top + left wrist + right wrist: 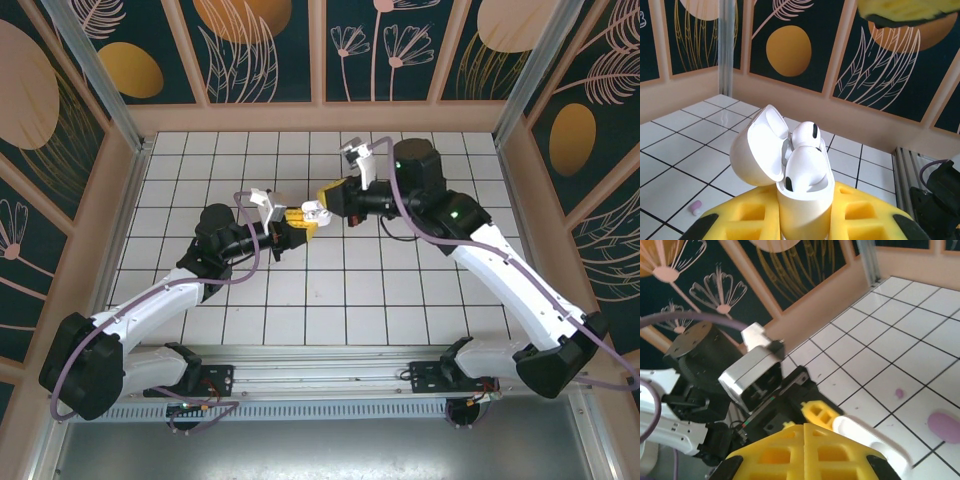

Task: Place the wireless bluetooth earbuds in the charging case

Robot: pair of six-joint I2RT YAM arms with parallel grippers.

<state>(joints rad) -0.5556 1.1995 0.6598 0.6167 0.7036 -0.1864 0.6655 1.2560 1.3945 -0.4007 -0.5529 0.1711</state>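
Earbuds come first in your left wrist view: two white earbuds (pixel 807 167) sit in the open charging case (pixel 805 207), one in the near well and one just behind it, their dark tips showing. The case stands upright with its lid (pixel 757 150) tipped open to the left. Your left gripper (pixel 805 230) is closed on the case, with a yellow finger against each side of its lower body. On the tiled surface (pixel 685 150), low at the left, lies one pale purple bud (pixel 695 206), well apart from the case. A yellow edge of your right gripper (pixel 905 10) hangs at the top right, above the case and not touching it.

In your right wrist view, the right gripper (pixel 805 450) has its two yellow fingers pressed together with nothing between them. Just beyond them you see a yellow finger of the left gripper (pixel 821 412) and a blurred white part of the case (pixel 865 432). On the tiles to the right lie a pale purple speck (pixel 899 393) and a larger pale purple shape (pixel 946 426); both are too blurred for you to tell what they are.

In the top external view, the two grippers face each other over the middle of the surface (pixel 400 300). The left gripper (pixel 297 224) holds the white case (pixel 313 211) up toward the right gripper (pixel 328 197), which sits just to its right and slightly farther away.
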